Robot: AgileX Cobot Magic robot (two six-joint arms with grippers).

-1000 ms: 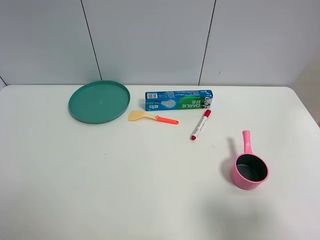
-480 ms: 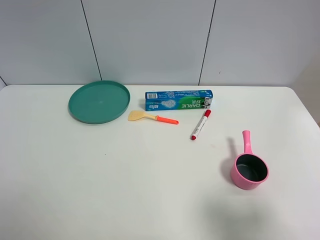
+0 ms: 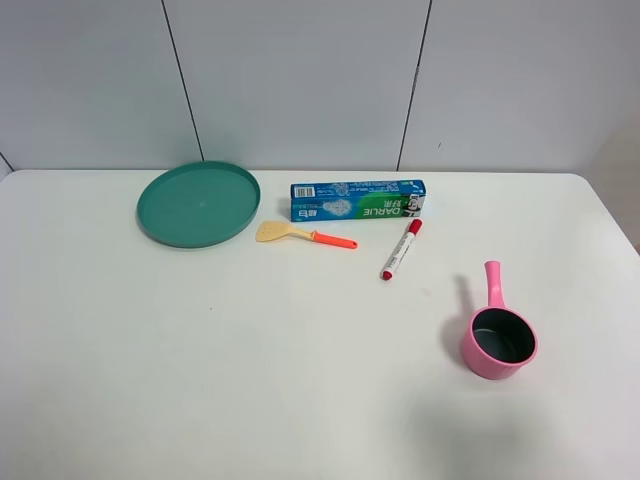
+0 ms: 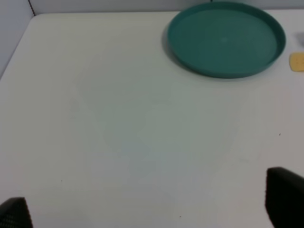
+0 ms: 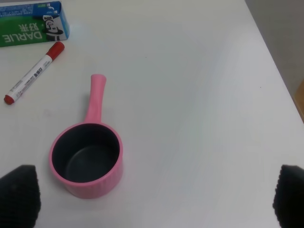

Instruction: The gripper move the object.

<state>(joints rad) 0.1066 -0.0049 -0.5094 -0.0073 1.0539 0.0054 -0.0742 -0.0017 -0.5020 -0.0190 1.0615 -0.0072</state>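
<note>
The blue-and-green DARLIE toothpaste carton (image 3: 358,200) lies flat at the back middle of the white table; one end of it shows in the right wrist view (image 5: 31,29). No arm or gripper shows in the exterior high view. In the left wrist view my left gripper (image 4: 149,209) is open, its dark fingertips (image 4: 285,197) wide apart over bare table, well short of the green plate. In the right wrist view my right gripper (image 5: 154,199) is open, its fingertips (image 5: 19,194) wide apart beside the pink pot. Neither gripper touches the carton.
A green plate (image 3: 198,203) lies left of the carton and shows in the left wrist view (image 4: 225,38). A yellow spatula with an orange handle (image 3: 300,234) and a red-capped white marker (image 3: 401,249) lie in front of the carton. A pink handled pot (image 3: 498,340) stands at the front right.
</note>
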